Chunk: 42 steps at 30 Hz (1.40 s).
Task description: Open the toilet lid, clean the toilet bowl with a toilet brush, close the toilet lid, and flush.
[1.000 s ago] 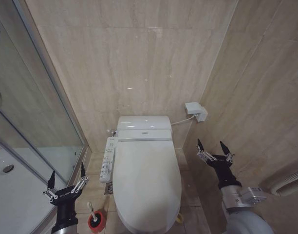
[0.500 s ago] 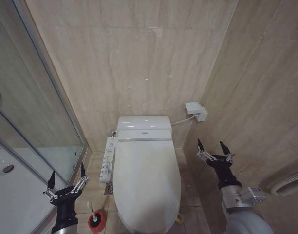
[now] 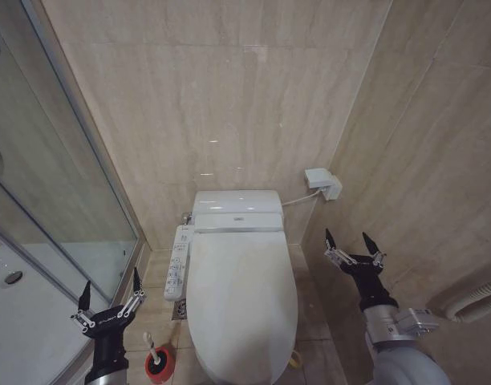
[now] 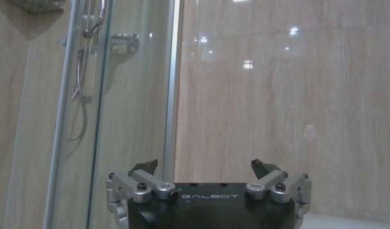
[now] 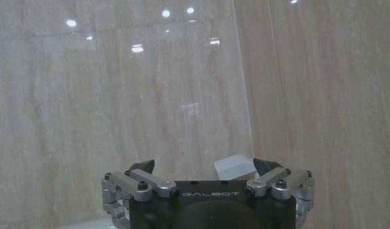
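The right hand, fingers spread, faces a beige tiled wall corner.

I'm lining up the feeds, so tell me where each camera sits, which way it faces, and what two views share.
Head view: high, looking down on the closed toilet lid, the toilet brush, the open left gripper and open right gripper.
Left wrist view: behind the left gripper, facing the shower enclosure.
Right wrist view: behind the right gripper, facing the wall box.
Shared: wall box, head and right wrist.
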### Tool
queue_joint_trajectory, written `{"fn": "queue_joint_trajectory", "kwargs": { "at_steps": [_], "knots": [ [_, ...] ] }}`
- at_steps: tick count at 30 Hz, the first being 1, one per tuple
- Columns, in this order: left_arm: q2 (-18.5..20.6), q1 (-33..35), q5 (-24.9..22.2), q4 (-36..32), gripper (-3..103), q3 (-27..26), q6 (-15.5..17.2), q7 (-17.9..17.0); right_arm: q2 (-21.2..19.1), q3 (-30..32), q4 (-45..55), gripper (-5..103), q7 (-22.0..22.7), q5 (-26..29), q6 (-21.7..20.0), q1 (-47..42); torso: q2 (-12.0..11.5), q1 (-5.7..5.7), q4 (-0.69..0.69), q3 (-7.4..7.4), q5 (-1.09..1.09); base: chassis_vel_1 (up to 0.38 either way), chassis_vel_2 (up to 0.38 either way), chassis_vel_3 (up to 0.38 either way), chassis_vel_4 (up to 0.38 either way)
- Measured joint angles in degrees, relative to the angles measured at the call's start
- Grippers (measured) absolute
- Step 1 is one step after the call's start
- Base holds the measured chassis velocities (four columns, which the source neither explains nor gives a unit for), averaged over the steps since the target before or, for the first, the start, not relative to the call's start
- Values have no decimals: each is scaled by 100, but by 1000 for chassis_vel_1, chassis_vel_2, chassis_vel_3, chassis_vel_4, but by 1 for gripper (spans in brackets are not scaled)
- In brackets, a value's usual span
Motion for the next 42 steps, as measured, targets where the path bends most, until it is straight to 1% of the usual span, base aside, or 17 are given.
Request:
{"fn": "queue_joint_trajectory", "kwargs": {
  "at_steps": [4, 7, 8, 11, 12, 19, 20, 23, 24, 26, 28, 32, 36, 37, 39, 40, 42],
  "knots": [
    [32, -133, -114, -31, 96, -58, 297, 101, 0, 0, 0, 100, 0, 0, 0, 0, 0, 0, 0, 0, 0, 0, 0, 0, 0],
    [105, -407, -369, -104, 100, -185, 931, 313, 0, 0, 0, 100, 0, 0, 0, 0, 0, 0, 0, 0, 0, 0, 0, 0, 0],
    [105, -407, -369, -104, 100, -185, 931, 313, 0, 0, 0, 100, 0, 0, 0, 0, 0, 0, 0, 0, 0, 0, 0, 0, 0],
    [175, -673, -611, -171, 100, -303, 1532, 513, 0, 0, 0, 100, 0, 0, 0, 0, 0, 0, 0, 0, 0, 0, 0, 0, 0],
    [175, -673, -611, -171, 100, -303, 1532, 513, 0, 0, 0, 100, 0, 0, 0, 0, 0, 0, 0, 0, 0, 0, 0, 0, 0],
    [310, -1181, -1080, -305, 100, -536, 2706, 901, 0, 0, 0, 100, 1, 0, 0, 0, 0, 0, 0, 0, 0, 0, 0, 0, 0],
    [310, -1181, -1080, -305, 100, -536, 2706, 901, 0, 0, 0, 100, 1, 0, 0, 0, 0, 0, 0, 0, 0, 0, 0, 0, 0],
    [378, -1430, -1309, -370, 100, -654, 3279, 1094, 0, 0, 0, 100, 0, 0, 0, 0, 0, 0, 0, 0, -1, 0, 0, 0, 0],
    [378, -1430, -1309, -370, 100, -654, 3279, 1094, 0, 0, 0, 100, 0, 0, 0, 0, 0, 0, 0, 0, -1, 0, 0, 0, 0],
    [522, -1694, -1342, -365, 100, -832, 3609, 1416, -1, 0, 0, 100, 0, 0, 0, 0, 0, 0, 1, 0, -1, 0, 0, 0, 0],
    [605, -1823, -1316, -343, 100, -916, 3660, 1544, 0, 0, 0, 100, 1, 0, 0, -1, 0, 0, -5, 0, 3, 0, 0, 0, 0],
    [640, -1902, -1296, -286, 100, -932, 3673, 1589, -1, 0, 0, 100, 1, 0, 0, 0, 0, 1, 0, 0, -1, 0, 0, 0, 0],
    [653, -1929, -1289, -165, 100, -943, 3463, 1590, 0, 0, 0, 100, 0, 0, 0, 0, 0, 1, 0, 0, 0, 0, 0, 0, 0],
    [656, -1935, -1279, -115, 100, -943, 3363, 1592, 0, 0, 0, 100, 0, 0, 0, 0, 0, 1, 0, 0, 0, 0, 0, 0, 0],
    [662, -1983, -1104, 231, 100, -949, 2794, 1650, -1, 0, 0, 100, 0, 0, 0, 0, 0, 1, 0, 0, -1, 0, 0, 0, 0],
    [662, -1983, -1104, 231, 100, -949, 2794, 1650, -1, 0, 0, 100, 0, 0, 0, 0, 0, 1, 0, 0, -1, 0, 0, 0, 0],
    [662, -1988, -904, 514, 100, -962, 2388, 1728, -1, 0, 0, 100, 1, 0, 0, 0, 0, 1, 0, 0, -1, 0, 0, 0, 0]
  ]
}}
